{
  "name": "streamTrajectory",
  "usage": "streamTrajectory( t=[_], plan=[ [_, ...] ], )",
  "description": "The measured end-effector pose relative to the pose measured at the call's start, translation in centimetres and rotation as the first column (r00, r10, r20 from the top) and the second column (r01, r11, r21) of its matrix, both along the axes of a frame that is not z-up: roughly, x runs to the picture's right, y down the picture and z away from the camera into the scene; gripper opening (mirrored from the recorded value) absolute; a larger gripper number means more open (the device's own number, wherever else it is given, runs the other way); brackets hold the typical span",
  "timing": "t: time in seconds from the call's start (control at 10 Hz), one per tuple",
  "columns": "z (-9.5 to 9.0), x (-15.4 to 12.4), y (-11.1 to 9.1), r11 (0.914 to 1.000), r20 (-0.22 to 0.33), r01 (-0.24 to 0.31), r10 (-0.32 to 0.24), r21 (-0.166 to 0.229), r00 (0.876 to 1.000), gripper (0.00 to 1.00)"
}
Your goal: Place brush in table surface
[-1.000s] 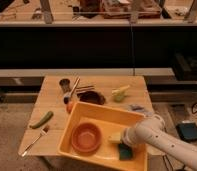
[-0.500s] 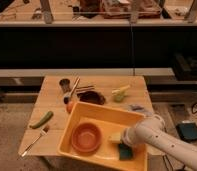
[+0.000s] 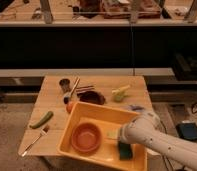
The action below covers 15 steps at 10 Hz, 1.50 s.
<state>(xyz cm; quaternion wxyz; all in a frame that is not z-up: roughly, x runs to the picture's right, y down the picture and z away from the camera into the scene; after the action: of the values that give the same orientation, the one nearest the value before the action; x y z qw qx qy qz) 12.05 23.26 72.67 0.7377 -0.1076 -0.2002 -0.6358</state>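
A: Where's the pincer [image 3: 123,142]?
B: Low in the frame, down in the yellow tub [image 3: 71,131], by the green sponge [image 3: 125,150]. Open or closed, I cannot tell.
A: And the brush [image 3: 72,89]?
B: Lying on the counter [image 3: 50,103] beyond the tub, just beside the dark cup [image 3: 65,83].
A: The risk?
B: Reaching across, the arm could catch the tub's rim, or nudge the cup and roll the brush.

Gripper [image 3: 121,137], low in yellow tub [image 3: 68,134], is largely masked by arm [image 3: 162,145]; arm is cut off at btm-right edge.
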Motion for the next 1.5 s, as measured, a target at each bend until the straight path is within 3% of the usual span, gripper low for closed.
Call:
streamTrajectory(
  t=[0.2,0.5,0.6,0.8,0.9,1.0,1.1,1.2,1.5],
  plan=[
    [-3.2,-1.1,-3.4,0.9960,-0.032,0.076,-0.075,0.047,0.997,0.80],
    [-8.4,-4.0,-9.5,0.9687,-0.067,0.219,-0.212,0.117,0.975,0.80],
    [-10.1,-4.9,-12.1,0.9500,-0.071,0.276,-0.268,0.146,0.961,0.80],
    [-12.6,-5.6,-15.9,0.9044,-0.034,0.384,-0.384,0.187,0.923,0.80],
    [-14.0,-6.0,-17.9,0.8718,-0.012,0.442,-0.450,0.211,0.893,0.80],
    [-15.0,-6.3,-19.2,0.8484,0.002,0.477,-0.491,0.229,0.871,0.80],
    [-15.6,-6.6,-20.0,0.8320,0.012,0.500,-0.518,0.240,0.855,0.80],
    [-15.9,-6.7,-20.4,0.8229,0.016,0.512,-0.532,0.247,0.847,0.80],
    [-16.0,-6.7,-20.5,0.8123,0.017,0.526,-0.547,0.253,0.837,0.80]
  ],
)
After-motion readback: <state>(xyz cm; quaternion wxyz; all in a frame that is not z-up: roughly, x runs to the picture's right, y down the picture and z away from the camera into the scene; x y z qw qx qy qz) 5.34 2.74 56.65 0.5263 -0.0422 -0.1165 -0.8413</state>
